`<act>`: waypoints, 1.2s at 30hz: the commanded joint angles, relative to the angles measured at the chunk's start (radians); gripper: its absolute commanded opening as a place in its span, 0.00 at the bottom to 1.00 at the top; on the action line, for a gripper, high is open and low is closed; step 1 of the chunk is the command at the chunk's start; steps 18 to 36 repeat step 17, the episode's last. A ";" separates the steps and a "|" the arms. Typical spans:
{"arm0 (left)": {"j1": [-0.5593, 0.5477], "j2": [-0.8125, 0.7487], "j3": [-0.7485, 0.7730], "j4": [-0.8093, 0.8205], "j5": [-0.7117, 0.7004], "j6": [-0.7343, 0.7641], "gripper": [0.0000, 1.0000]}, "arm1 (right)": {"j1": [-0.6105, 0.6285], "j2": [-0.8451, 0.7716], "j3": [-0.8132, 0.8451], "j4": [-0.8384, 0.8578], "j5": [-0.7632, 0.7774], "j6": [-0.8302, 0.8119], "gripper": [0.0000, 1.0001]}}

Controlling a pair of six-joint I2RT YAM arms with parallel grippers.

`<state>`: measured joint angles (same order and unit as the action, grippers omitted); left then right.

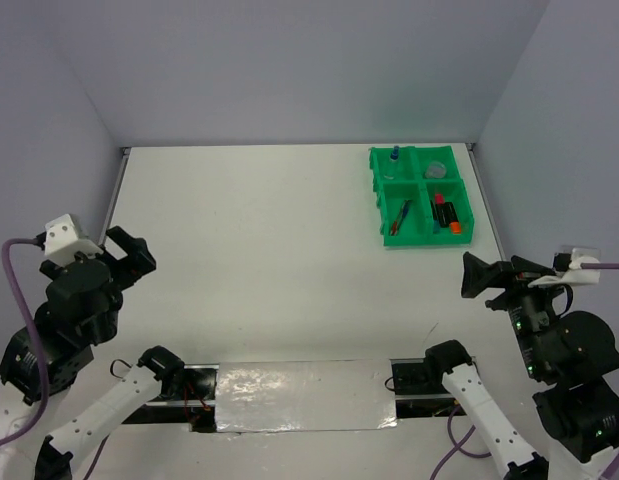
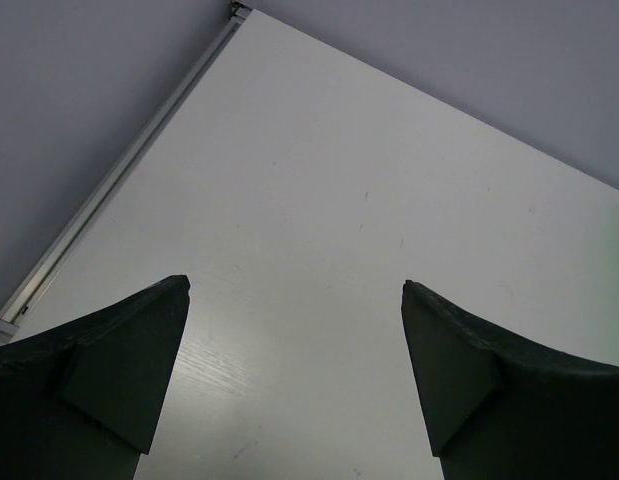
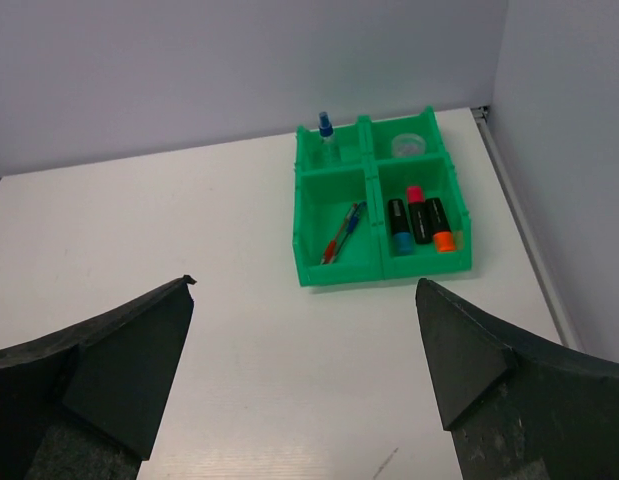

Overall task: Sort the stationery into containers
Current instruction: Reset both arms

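The green tray (image 3: 334, 272) (stationery (image 3: 416, 222) already inside) lies ahead of the right gripper (image 3: 304, 283), nearer than the left gripper (image 2: 294, 285); both stand apart, empty.

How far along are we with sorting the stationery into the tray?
It looks finished. Done: the green tray holds the pens in its near-left compartment, the three highlighters near-right, the bottle far-left and the round tub far-right. In hand: nothing. The left gripper and right gripper are both open, empty and away from the tray. Left: no stationery shows outside the tray.
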<state>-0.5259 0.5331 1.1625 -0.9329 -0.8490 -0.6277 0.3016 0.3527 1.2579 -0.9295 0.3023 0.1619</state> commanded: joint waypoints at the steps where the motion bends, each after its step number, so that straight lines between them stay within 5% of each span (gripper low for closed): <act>1: 0.004 -0.024 0.038 -0.079 -0.013 0.025 0.99 | 0.011 -0.010 -0.012 -0.086 0.000 -0.055 1.00; 36: 0.004 -0.059 0.046 -0.109 0.008 0.043 0.99 | 0.014 -0.044 -0.063 -0.061 -0.006 -0.022 1.00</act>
